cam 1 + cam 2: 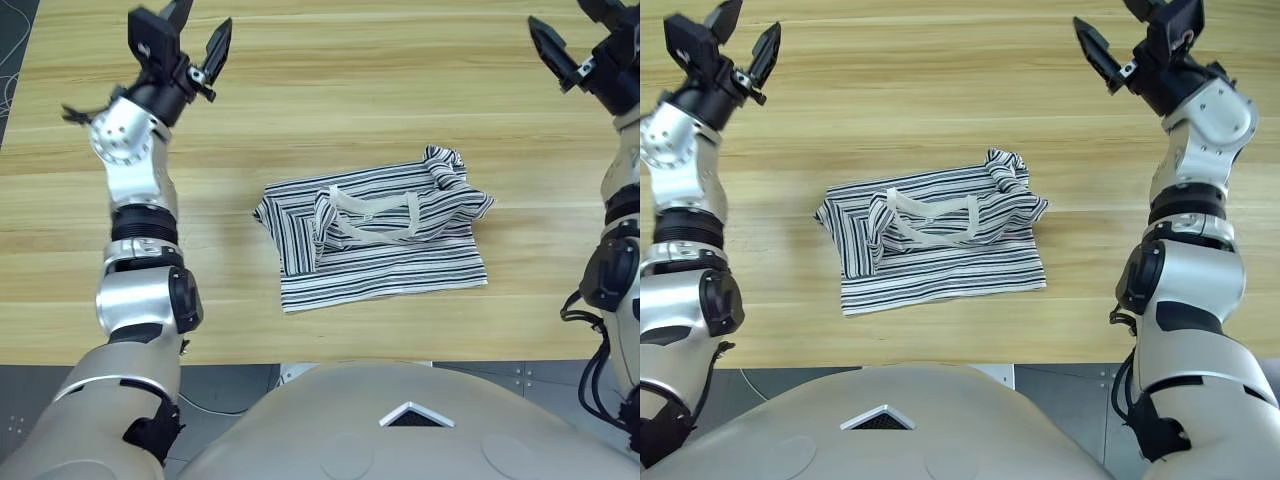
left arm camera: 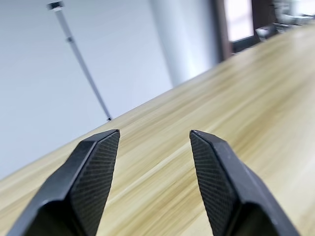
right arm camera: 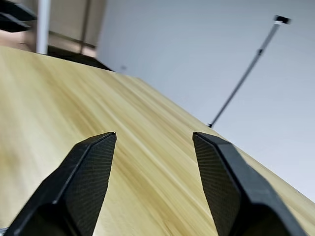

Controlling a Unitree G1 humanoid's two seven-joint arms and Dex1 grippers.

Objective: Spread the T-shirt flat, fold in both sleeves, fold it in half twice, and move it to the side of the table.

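A black-and-white striped T-shirt [image 1: 375, 240] lies crumpled and partly folded on the wooden table [image 1: 330, 90], near the front middle, with its pale collar band showing on top. My left gripper [image 1: 197, 30] is raised over the far left of the table, open and empty, well away from the shirt. My right gripper [image 1: 1118, 28] is raised over the far right, open and empty too. Both wrist views look past their open fingers [image 2: 93, 182] [image 3: 88, 182] at bare wood and a grey wall.
The table's front edge [image 1: 330, 362] runs just in front of the shirt, with grey floor below it. Bare wood surrounds the shirt on every side. A thin pole [image 2: 81, 61] stands beyond the far edge.
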